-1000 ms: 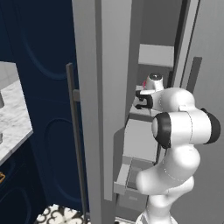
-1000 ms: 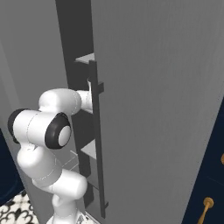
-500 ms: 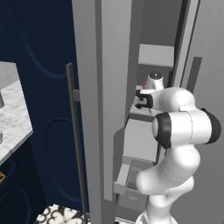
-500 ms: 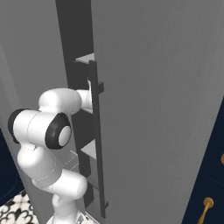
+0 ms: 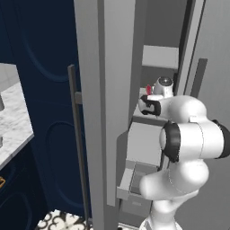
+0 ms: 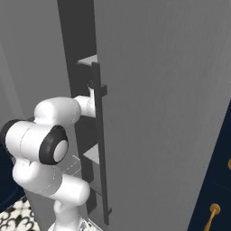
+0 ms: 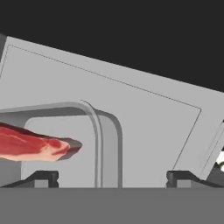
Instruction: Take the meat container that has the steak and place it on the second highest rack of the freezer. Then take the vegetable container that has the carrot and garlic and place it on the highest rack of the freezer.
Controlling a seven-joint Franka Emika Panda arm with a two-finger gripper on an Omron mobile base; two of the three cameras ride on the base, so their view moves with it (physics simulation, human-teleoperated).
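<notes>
Navy cabinets [image 5: 40,67] flank the tall grey freezer [image 5: 121,67], whose door [image 6: 158,113] stands ajar; the white arm [image 5: 188,139] reaches through the gap to a shelf [image 7: 131,109] in the upper part of the compartment. Above that level sits one more pale shelf [image 5: 160,56]; below it lie a broad lower shelf [image 5: 146,143] and a drawer [image 5: 134,179].

The pincer [image 7: 111,177] has its two dark tips spread wide apart, gripping nothing. One tip sits low at the left of the hand view, the other low at the right. Between them, and just ahead, rises the rounded corner of the tray [image 7: 105,131], resting on the shelf. The steak [image 7: 35,146] lies inside the tray, ahead of the left tip and overhanging toward it; whether that tip touches the tray wall cannot be told.

Step in hand, as judged: release of the meat tray on the second highest rack, the first half of the task. The next move calls for a straight withdrawal of the pincer along its own axis, without lifting or dragging the tray rim, then a clear exit past the door edge before the base turns toward the vegetable tray.
</notes>
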